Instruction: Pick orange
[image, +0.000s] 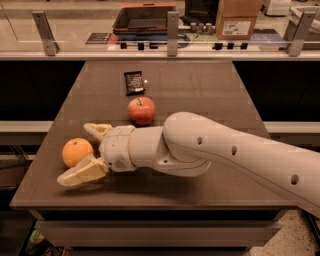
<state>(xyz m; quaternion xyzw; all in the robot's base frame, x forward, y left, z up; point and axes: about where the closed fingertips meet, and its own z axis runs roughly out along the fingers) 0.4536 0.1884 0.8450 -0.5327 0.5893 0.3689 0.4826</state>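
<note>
The orange sits near the table's front left corner: round, evenly yellow-orange, matte. The gripper lies level around it, jaws spread wide, one finger behind the fruit, the other in front; whether either touches it I cannot tell. Further back lies a black packet, its print unreadable. An apple stands behind the wrist. The box at far right bears a white label, illegible.

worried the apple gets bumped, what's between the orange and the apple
In the camera view, one finger of the open pincer lies between the orange and the apple; the rest of that stretch is bare table.
</note>
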